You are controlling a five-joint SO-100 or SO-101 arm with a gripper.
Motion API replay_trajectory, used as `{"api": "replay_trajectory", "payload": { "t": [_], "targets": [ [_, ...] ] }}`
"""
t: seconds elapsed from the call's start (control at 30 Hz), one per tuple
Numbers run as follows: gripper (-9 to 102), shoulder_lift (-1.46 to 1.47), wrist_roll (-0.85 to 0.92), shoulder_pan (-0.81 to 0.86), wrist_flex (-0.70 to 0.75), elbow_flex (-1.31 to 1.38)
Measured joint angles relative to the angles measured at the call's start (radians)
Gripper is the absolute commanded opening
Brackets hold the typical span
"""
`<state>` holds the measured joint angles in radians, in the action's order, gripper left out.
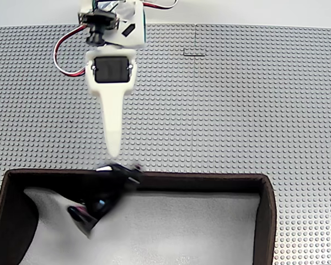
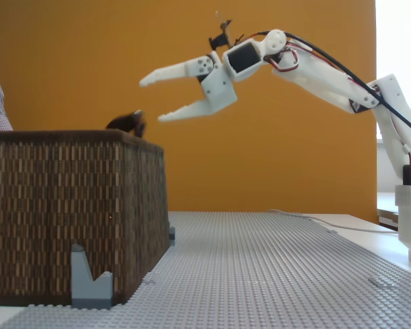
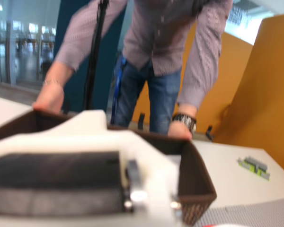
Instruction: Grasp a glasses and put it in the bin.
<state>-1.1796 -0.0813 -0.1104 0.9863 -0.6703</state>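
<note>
In a fixed view from above, one pair of glasses point(image 1: 102, 193), motion-blurred, lies across the bin's point(image 1: 209, 181) far wall near its left end, long axis slanting diagonally into the lining. Beyond it the gripper point(image 2: 153, 99) hangs spread wide, holding nothing.

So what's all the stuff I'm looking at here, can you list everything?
Glossy black wraparound sunglasses: one, black, blurred, at the bin's near wall, dropping inside.
Dark brown woven bin with light grey lining: one, bottom of a fixed view.
Grey studded baseplate: one, covering the table.
Small grey brackets: two seen, against the bin's base.
Person in striped shirt and jeans: one, hands on the bin's far rim.
White robot arm: one, right side.
Tool: white, open, above the bin's edge.
</note>
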Motion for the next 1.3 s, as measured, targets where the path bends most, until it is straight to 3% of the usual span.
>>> {"api": "replay_trajectory", "payload": {
  "t": [0.23,0.33,0.47,0.6,0.73,0.97,1.3],
  "targets": [
    [31,0.000,-0.034,0.005,0.245,0.003],
    [31,-0.023,-0.051,0.025,0.262,0.015],
    [31,-0.198,-0.060,0.067,0.173,0.032],
    [31,-0.405,-0.060,0.061,0.253,-0.008],
    [30,-0.724,-0.052,0.074,0.261,-0.227],
    [25,-1.355,0.064,0.069,0.107,-0.857],
    [15,-1.867,0.158,0.109,0.072,-1.313]
  ]
}}
